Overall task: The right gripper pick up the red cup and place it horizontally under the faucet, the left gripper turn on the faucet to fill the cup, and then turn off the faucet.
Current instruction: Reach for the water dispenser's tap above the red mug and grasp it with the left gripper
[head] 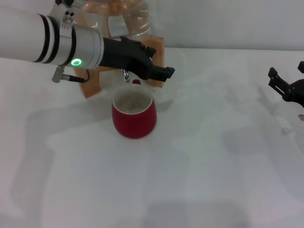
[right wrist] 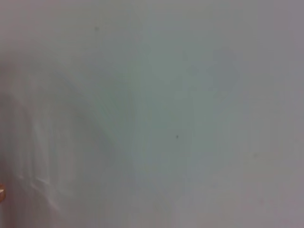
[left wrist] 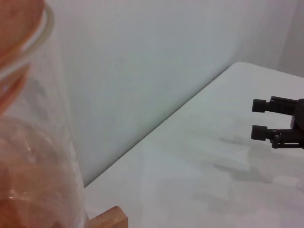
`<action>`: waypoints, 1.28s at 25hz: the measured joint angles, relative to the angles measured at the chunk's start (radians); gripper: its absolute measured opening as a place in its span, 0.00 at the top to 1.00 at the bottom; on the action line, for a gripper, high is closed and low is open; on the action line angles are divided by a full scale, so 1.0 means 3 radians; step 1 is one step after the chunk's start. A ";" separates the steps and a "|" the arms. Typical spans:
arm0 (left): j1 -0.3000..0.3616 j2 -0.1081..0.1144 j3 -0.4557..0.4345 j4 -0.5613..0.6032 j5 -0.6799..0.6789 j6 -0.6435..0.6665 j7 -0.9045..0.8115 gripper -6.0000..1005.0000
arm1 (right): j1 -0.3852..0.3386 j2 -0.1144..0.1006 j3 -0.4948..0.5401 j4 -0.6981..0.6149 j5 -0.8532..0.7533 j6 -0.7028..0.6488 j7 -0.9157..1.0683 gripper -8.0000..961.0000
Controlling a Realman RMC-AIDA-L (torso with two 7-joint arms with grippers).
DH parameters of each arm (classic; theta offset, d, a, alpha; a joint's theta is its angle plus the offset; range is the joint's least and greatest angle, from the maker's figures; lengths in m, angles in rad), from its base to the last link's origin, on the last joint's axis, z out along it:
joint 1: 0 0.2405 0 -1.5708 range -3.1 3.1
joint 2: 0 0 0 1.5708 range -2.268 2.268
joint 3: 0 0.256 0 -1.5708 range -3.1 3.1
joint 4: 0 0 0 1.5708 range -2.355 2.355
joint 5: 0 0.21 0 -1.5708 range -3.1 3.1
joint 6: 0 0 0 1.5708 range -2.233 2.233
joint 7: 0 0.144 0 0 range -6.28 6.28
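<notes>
The red cup (head: 134,116) stands upright on the white table, directly under the chrome faucet's spout (head: 126,75). Its white inside shows, and a bit of red behind its rim looks like the handle. The left gripper (head: 159,71), black on a silver arm with a green light, reaches across the faucet just above the cup and hides the lever. The right gripper (head: 286,72) is open and empty at the table's far right, well away from the cup. It also shows in the left wrist view (left wrist: 256,118) with its fingers apart.
The clear water jar (head: 118,19) sits in a wooden stand (head: 92,85) at the back left, close to the wall. In the left wrist view the jar (left wrist: 28,142) fills the near side. The right wrist view shows mostly the pale wall (right wrist: 190,118).
</notes>
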 joint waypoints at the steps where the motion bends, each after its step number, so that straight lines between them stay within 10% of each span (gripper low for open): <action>1: 0.0010 0.0000 0.0011 0.0015 -0.0001 0.0000 -0.0001 0.24 | 0.0000 0.0000 -0.0001 0.0000 0.0000 -0.0001 0.0000 0.09; 32: 0.0028 -0.0010 0.0076 0.0051 -0.0047 -0.0002 -0.0014 0.24 | 0.0000 0.0000 0.0006 0.0000 -0.0001 -0.0035 0.0000 0.09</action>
